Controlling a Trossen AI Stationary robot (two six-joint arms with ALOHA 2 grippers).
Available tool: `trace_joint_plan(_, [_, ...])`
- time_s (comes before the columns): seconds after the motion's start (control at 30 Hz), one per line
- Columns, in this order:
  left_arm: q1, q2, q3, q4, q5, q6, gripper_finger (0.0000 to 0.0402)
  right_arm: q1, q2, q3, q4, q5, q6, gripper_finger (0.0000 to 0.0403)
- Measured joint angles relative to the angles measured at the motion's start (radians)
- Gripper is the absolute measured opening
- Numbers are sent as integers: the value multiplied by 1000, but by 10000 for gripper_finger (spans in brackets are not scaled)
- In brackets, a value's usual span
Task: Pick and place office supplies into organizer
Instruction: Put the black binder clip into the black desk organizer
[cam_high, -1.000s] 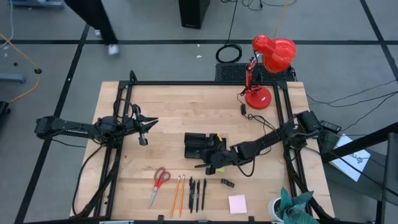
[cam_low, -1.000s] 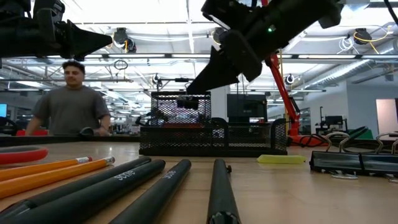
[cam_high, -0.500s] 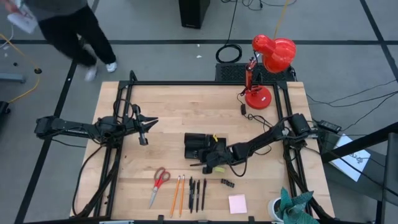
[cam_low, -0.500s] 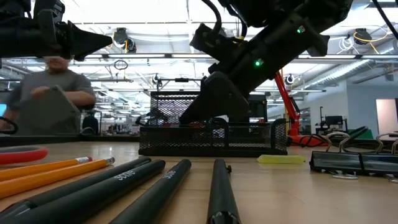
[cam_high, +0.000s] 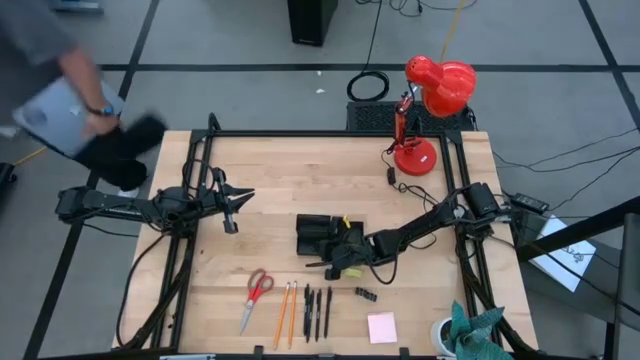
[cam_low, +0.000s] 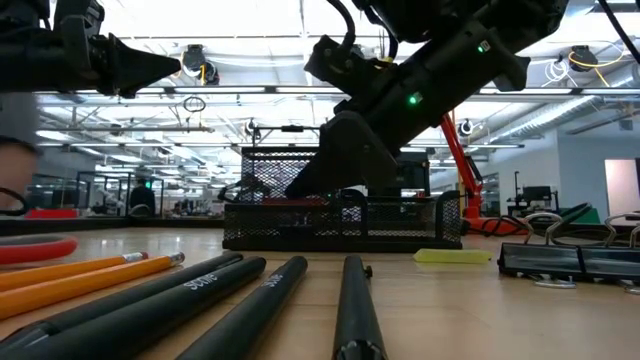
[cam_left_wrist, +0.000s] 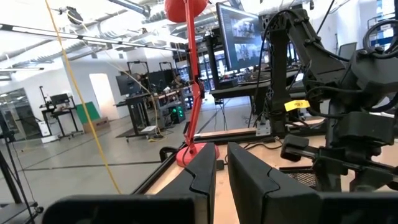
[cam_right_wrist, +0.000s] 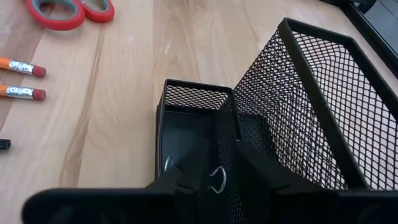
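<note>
Right gripper (cam_high: 345, 262) over the black wire-mesh organizer (cam_right_wrist: 298, 118), jaws slightly parted, apparently grasping nothing; left gripper (cam_high: 232, 207) jaws nearly clenched, empty.

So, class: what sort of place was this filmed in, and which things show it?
Probably a robotics lab or workshop: a wooden table in a black frame, monitors and workstations behind, and an open industrial ceiling with strip lights.

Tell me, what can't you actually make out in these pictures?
- Whether the right gripper holds anything: high view, too small; right wrist view, its fingers hide it.
- What lies in the organizer: low view, mesh and the arm hide it.
- Yellow block: low view, only a thin edge shows.
- The person: high view, blurred and cut by the edge.
</note>
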Motion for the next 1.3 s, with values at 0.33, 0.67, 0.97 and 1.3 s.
trace_joint_plan(0.33, [0, 0, 0, -1, 0, 4, 49, 16, -65, 0, 1, 7, -65, 100])
trace_joint_plan(0.67, [0, 0, 0, -7, 0, 5, 49, 153, -260, 0, -123, -87, -44, 104])
trace_joint_plan(0.97, [0, 0, 0, -7, 0, 4, 49, 342, -277, 61, -270, -65, 95, 151])
trace_joint_plan(1.3, [0, 0, 0, -6, 0, -12, 49, 451, -246, 141, -547, -25, 360, 171])
